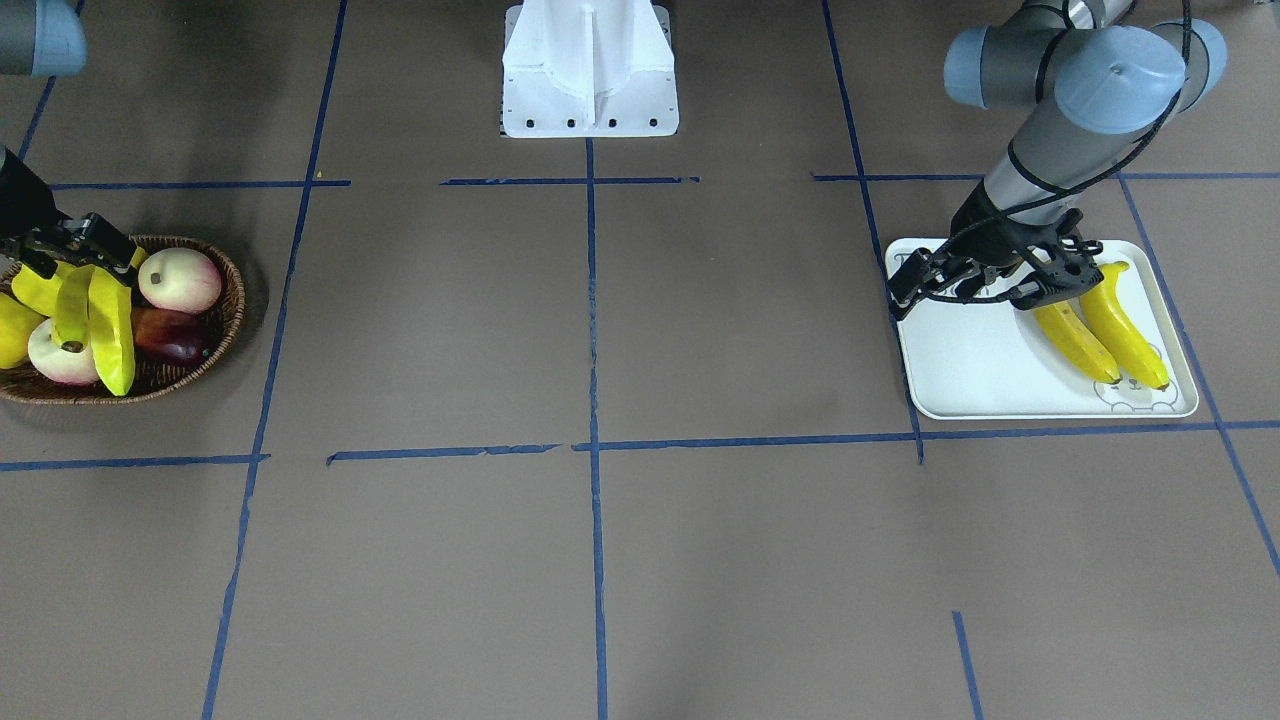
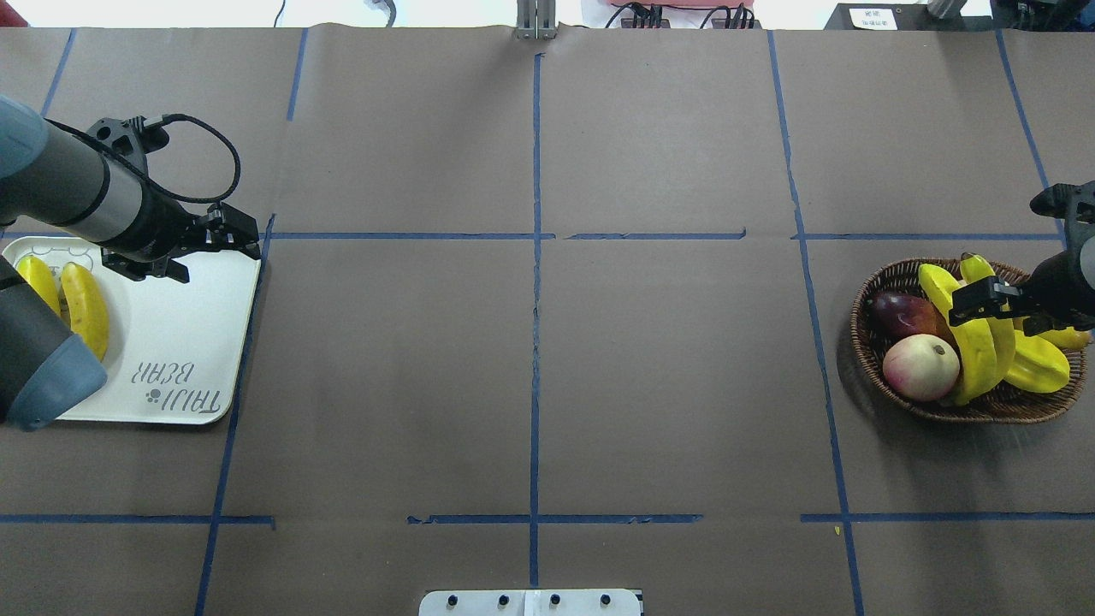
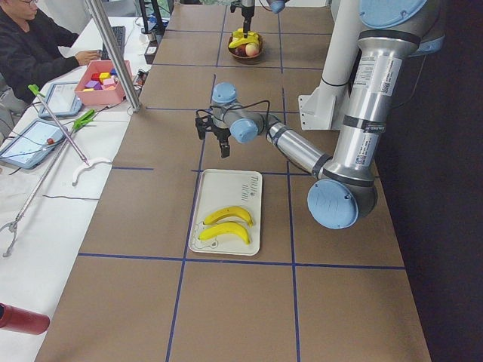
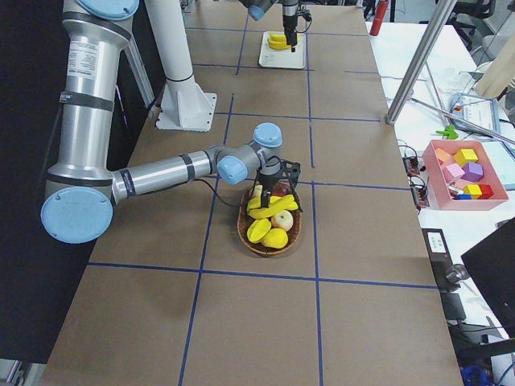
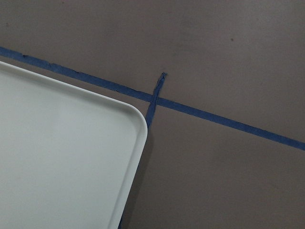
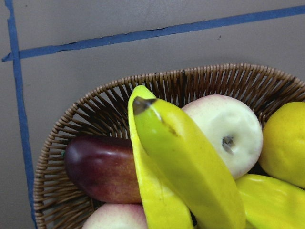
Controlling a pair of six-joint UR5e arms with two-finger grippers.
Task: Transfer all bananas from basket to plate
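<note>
Left gripper (image 2: 205, 254) hovers over the plate (image 2: 171, 334), above its far inner corner. Jaws spread wide, nothing between them. Its wrist view shows only that plate corner and crossed blue tape (image 5: 153, 98) on the brown table (image 2: 667, 368). Two bananas (image 1: 1078, 342) lie side by side flat on the plate, just outboard of this gripper toward the table's end. The nearer one's end is well below the outer finger; they don't touch. Printed lettering (image 2: 181, 387) is on the plate on the robot side of the gripper.

Middle of the table: bare paper and tape lines, well apart from both grippers.

Right gripper (image 2: 984, 301) is over the basket (image 2: 862, 334), hovering above two more bananas (image 2: 973, 352) that lie stacked, one on the other. The jaws are open, not pinching a banana; the fingers don't show in the wrist view, only the upper banana's dark tip close up. Packed around the bananas in the basket:
- inboard, a dark red fruit (image 2: 902, 315) and a pale apple (image 2: 920, 368)
- outboard, a starfruit (image 2: 1039, 366) and a lemon (image 6: 286, 143)
- a second pale apple (image 6: 228, 129) just past the bananas
</note>
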